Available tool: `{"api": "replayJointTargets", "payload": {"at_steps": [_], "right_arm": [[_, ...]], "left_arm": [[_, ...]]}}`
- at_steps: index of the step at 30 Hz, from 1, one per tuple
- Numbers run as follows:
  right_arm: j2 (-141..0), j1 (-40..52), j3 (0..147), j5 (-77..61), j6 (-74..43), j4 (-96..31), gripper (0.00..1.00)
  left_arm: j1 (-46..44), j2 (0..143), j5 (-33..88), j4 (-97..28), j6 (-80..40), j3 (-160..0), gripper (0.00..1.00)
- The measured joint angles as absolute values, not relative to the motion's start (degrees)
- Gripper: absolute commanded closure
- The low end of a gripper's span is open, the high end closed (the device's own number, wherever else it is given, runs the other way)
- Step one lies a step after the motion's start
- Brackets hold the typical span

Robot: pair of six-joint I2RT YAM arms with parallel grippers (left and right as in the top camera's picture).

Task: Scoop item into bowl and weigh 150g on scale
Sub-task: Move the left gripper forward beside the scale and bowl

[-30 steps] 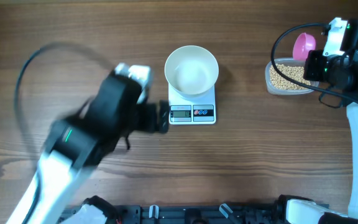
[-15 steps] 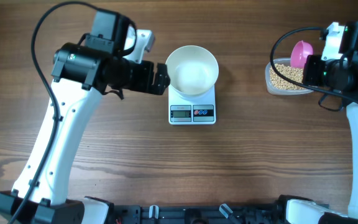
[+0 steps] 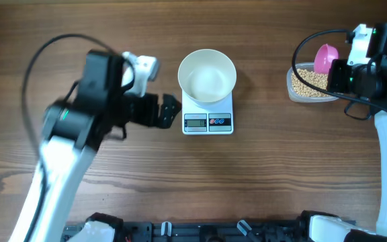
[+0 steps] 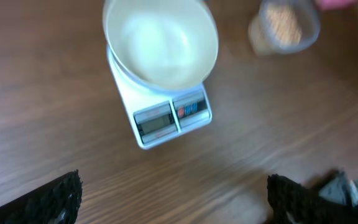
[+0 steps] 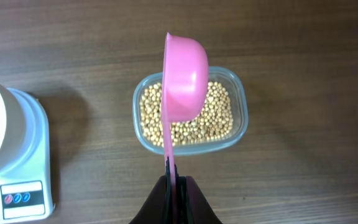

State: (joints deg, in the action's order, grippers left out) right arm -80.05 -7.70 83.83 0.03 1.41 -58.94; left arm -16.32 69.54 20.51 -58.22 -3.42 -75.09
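Beans (image 5: 219,118) fill a clear tub (image 3: 291,86) at the far right of the table (image 3: 281,175), well apart from the scale (image 3: 207,122). The right gripper (image 5: 178,186) is pressed together on the thin handle of a pink scoop (image 5: 186,68). The scoop hangs over the tub with its cup turned on its side, the open face toward the scale. Whether its rim touches the beans cannot be told.

The bowl (image 3: 207,74) sits on the scale near the middle of the table and overhangs the platform on all sides but the front. There the grey display and the button panel show. The digits are too small to read. The bowl's inside shows plain white.

The left gripper (image 3: 172,111) is near the scale's left edge and points at it. Its fingers are spread wide, and the arm behind it is blurred in the overhead view. In the left wrist view the two dark fingertips (image 4: 48,199) sit at the lower corners with bare wood between them, and the scale and bowl lie beyond, apart from both tips
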Motion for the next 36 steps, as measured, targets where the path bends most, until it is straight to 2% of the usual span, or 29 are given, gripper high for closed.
{"api": "replayJointTargets", "payload": {"at_steps": [4, 10, 19, 36], "right_arm": [[-80.05, -7.70, 83.83, 0.03, 1.21, -58.39, 0.96], [-80.05, -7.70, 83.83, 0.03, 1.15, -58.00, 0.96], [-80.05, -7.70, 83.83, 0.01, 1.13, -58.02, 0.96], [-80.05, -7.70, 83.83, 0.03, 1.15, -58.00, 0.96]], "left_arm": [[-22.79, 62.48, 12.40, -53.60, -10.55, -69.38, 0.00], [-31.29, 65.36, 4.58, -49.58, -15.86, -65.08, 0.00], [-31.79, 70.08, 1.10, -47.16, -17.34, -65.08, 0.00], [-31.79, 70.28, 3.05, -44.47, -13.61, -65.08, 0.00]]}}
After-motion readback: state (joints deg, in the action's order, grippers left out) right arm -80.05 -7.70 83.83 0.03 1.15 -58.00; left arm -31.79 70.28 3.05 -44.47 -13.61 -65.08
